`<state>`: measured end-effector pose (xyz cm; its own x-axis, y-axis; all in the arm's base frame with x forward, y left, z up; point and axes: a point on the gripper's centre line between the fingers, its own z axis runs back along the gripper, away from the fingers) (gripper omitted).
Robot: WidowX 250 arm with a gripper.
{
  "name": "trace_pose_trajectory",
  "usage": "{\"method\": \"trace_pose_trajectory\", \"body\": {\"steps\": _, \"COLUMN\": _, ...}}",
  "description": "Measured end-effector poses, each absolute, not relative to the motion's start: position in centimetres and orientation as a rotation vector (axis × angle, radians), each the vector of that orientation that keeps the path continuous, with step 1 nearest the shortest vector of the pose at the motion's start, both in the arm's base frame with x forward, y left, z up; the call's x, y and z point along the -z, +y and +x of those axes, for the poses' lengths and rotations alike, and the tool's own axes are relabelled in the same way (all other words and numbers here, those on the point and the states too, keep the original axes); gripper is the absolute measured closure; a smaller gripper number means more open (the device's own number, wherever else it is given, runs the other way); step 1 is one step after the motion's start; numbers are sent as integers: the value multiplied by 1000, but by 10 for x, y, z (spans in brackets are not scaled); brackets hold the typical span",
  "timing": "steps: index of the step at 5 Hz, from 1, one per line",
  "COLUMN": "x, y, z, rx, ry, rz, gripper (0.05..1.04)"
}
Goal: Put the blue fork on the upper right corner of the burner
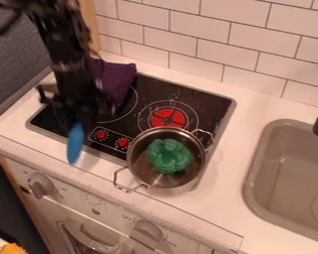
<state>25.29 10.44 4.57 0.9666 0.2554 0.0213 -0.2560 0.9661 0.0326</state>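
Oven front, blue fork hanging from claw

The blue fork is right at the tool.

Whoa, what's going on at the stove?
A black robot arm is over the left side of the stove. Its gripper seems to have the blue fork, which pokes out past the front edge. A metal pot with a green toy inside sits front right, and a purple cloth lies at the back left.
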Motion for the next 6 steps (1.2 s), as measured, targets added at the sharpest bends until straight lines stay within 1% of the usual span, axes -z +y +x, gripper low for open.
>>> {"method": "trace_pose_trajectory", "body": {"steps": 1, "x": -65, "y": 102, "z": 255, "rx": -273, "ry": -55, "rz": -13, "gripper": 716}}
{"method": "trace_pose_trajectory", "body": {"steps": 2, "x": -67, "y": 87, "z": 289, "rx": -175, "ry": -114, "rz": -58, "gripper": 716}}
{"method": "trace_pose_trajectory", "body": {"steps": 3, "x": -54, "y": 56, "z": 336, "rx": -39, "ry": -122, "rz": -62, "gripper": 716}}
{"method": "trace_pose_trajectory", "body": {"steps": 4, "x": -51, "y": 33, "z": 374, "rx": 48, "ry": -140, "rz": -18, "gripper": 716}}
{"method": "trace_pose_trajectory", "body": {"steps": 5, "x": -48, "y": 14, "z": 393, "rx": 71, "ry": -136, "rz": 20, "gripper": 716}}
{"method": "trace_pose_trajectory", "body": {"steps": 6, "x": -40, "y": 6, "z": 399, "rx": 21, "ry": -95, "rz": 38, "gripper": 716}}
